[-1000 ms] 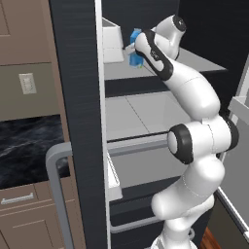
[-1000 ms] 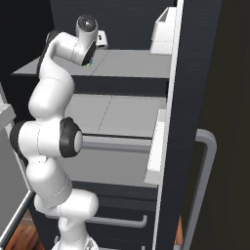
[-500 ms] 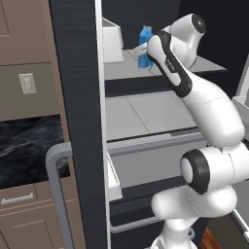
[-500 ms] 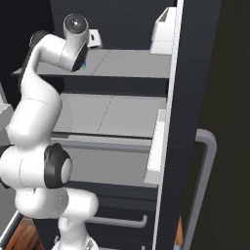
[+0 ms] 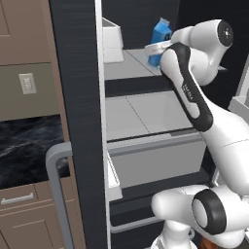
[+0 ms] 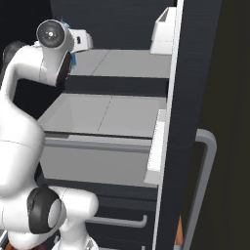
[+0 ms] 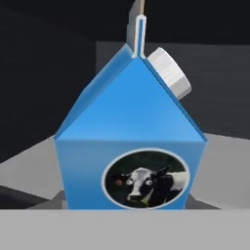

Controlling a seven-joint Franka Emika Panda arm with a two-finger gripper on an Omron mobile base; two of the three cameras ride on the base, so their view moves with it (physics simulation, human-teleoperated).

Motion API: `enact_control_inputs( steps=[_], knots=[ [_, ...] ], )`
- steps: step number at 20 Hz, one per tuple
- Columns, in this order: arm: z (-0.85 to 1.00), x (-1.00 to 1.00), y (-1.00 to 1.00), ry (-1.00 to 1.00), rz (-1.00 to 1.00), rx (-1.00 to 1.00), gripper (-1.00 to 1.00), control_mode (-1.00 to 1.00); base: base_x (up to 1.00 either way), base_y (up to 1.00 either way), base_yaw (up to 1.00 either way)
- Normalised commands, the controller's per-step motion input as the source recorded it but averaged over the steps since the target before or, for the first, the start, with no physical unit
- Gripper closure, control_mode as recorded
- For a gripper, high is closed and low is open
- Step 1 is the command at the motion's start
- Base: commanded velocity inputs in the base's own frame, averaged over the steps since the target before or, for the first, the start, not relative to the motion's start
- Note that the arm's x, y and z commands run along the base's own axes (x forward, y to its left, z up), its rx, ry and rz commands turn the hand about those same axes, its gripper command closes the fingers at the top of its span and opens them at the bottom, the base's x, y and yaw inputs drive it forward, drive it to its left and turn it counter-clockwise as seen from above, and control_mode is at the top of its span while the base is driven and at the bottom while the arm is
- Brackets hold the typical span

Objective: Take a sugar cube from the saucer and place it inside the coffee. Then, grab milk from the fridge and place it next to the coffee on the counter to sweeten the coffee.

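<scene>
Milk carton (image 5: 159, 40) is held in the gripper over the top shelf (image 5: 127, 69) of the open fridge (image 5: 78, 97), upper middle of the left base view, its long axis tilted, top leaning to the right. The hand view puts the milk carton dead ahead and very close, cow label facing the camera, cap at upper right. The arm's hand sits just beside the carton, on its right in the left base view. Jaw spread: cannot tell. Judgement: the coming move turns on this hold on the carton.
</scene>
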Motion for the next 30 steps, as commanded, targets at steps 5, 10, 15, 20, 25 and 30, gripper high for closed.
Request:
enact_control_inputs(
  steps=[5,10,15,20,25,30],
  knots=[
    [0.01,-1.0,-0.14,0.02,-0.02,0.12,1.0,-1.0,0.0,0.0,0.0],
    [-0.14,-1.0,-0.19,0.03,-0.01,0.05,1.0,-1.0,0.0,0.0,0.0],
    [-0.37,-1.0,-0.24,0.01,-0.03,0.0,1.0,-1.0,0.0,0.0,0.0],
    [-0.34,-0.6,-0.2,0.0,0.0,0.0,1.0,1.0,-0.4,-0.14,0.0],
    [0.0,0.0,0.0,0.0,0.0,0.0,1.0,1.0,-1.0,-0.35,0.18],
    [0.0,0.0,0.0,0.0,0.0,0.0,1.0,1.0,-1.0,-0.23,0.54]
  ],
)
